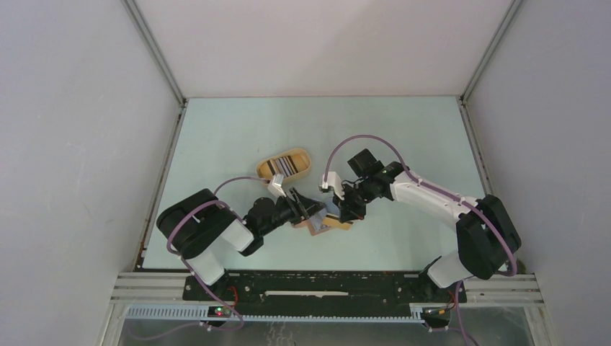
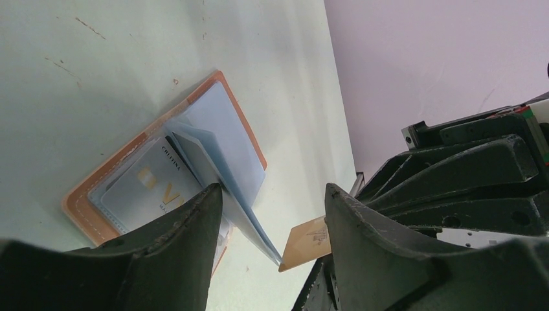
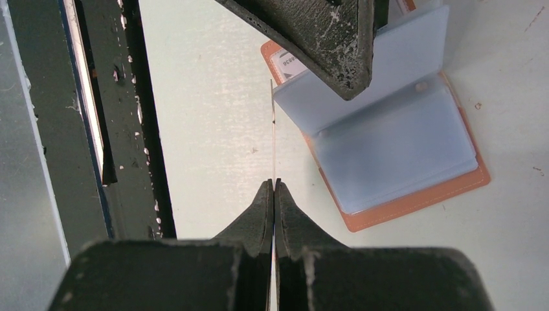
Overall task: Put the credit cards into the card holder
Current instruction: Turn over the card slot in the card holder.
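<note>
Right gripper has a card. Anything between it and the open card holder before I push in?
Nothing lies between them. The card, pinched edge-on in the right gripper, reaches the raised sleeve of the card holder. One finger of the open left gripper sits against that sleeve, just beside the card's path.

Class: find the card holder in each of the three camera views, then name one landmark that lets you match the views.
Top external: card holder just below the picture's centre, partly hidden.
Left wrist: holder left of centre, lying open.
Right wrist: holder right of centre, open, one clear sleeve lifted.
Landmark: the credit card pinched in the right gripper, beside the holder; it is edge-on in the right wrist view.
</note>
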`<state>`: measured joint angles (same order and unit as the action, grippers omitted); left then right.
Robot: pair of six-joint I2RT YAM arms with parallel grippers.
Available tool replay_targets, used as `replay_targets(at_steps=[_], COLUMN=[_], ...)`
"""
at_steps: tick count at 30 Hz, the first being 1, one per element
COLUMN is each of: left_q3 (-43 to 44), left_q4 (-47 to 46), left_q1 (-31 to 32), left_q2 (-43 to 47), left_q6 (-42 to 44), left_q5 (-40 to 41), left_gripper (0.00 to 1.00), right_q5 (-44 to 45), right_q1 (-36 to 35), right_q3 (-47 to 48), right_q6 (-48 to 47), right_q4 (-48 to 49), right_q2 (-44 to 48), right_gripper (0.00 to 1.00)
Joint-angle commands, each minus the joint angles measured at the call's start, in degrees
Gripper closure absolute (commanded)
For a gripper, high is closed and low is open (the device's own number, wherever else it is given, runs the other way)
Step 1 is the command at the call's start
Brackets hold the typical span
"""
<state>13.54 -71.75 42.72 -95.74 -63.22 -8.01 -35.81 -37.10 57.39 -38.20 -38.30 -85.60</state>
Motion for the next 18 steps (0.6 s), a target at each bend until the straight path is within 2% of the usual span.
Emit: replay_targets(at_steps=[1,18], left_q3=[-0.8,-0.6], left_q4=[-2.2,-1.7], left_q1=[-0.5,-0.5], left_q2=[-0.6,-0.7], left_q6=[-0.6,-0.7], left_q5=[-0.8,-0.7], left_gripper=[0.36,0.36], right_q5=[-0.1,-1.5], right_q1=[0.9,1.7], right_q3=[-0.1,-0.1], right_q6=[0.4,-0.4], right_q4=[0.9,0.0], right_q2=[1.7,1.9], right_gripper=[1.0,1.0])
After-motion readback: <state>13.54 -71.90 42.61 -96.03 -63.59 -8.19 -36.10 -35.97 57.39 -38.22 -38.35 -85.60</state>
